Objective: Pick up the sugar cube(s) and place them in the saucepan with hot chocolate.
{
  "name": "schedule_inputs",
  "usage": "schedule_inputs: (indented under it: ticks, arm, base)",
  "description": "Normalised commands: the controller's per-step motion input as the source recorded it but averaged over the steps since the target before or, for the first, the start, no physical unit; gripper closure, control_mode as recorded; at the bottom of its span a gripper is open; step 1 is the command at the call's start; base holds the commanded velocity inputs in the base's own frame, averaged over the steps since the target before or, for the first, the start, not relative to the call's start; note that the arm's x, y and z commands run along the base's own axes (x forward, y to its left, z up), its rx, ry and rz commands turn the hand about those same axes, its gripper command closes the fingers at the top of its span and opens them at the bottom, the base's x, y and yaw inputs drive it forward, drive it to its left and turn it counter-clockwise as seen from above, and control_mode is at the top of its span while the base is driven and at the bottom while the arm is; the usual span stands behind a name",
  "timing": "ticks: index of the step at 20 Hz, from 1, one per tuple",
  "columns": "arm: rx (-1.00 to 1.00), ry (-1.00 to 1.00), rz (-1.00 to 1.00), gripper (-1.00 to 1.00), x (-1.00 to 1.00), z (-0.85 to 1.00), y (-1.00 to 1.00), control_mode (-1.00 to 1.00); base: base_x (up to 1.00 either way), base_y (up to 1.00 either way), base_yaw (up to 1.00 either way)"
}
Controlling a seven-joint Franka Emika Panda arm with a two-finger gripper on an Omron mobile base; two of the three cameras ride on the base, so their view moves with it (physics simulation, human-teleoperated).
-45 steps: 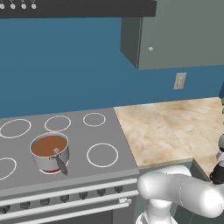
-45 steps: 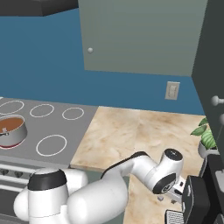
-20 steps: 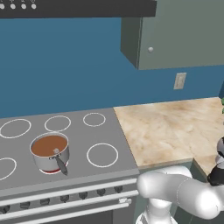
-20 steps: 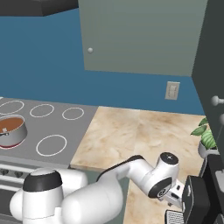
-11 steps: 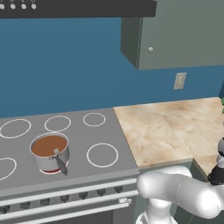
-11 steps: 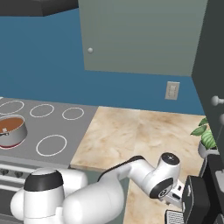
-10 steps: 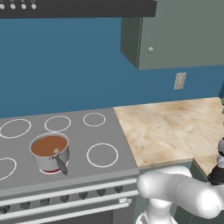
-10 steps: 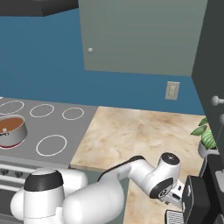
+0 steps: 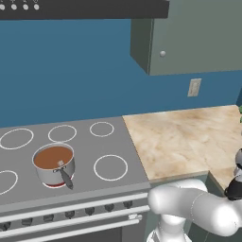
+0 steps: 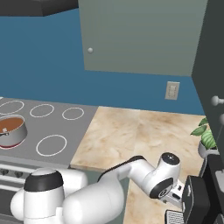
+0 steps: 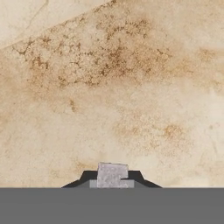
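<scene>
In the hand view the gripper [image 11: 112, 181] pinches a pale grey sugar cube [image 11: 112, 174] between its dark tips, low over the marbled beige counter [image 11: 113, 87]. The saucepan with hot chocolate [image 9: 53, 163] sits on the grey stovetop [image 9: 118, 144], well apart to the left.

claw [image 11: 112, 183] now closed on the pale sugar cube [image 11: 112, 174], arm lowered slightly over the counter
</scene>
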Motion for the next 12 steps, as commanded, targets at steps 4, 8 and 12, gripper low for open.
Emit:
schedule_inputs:
  ticks: [4, 8, 12]
  arm:
    - [0.00, -0.06, 0.02, 1.00, -0.09, 0.25, 0.16, -1.00]
    - [0.00, -0.11, 0.03, 1.00, -0.25, 0.70, 0.23, -1.00]
    - [0.00, -0.16, 0.03, 1.00, -0.24, 0.84, 0.47, -1.00]
  base:
    - [0.00, 0.00, 0.00]
    - [0.00, 0.00, 0.00]
    - [0.00, 0.00, 0.00]
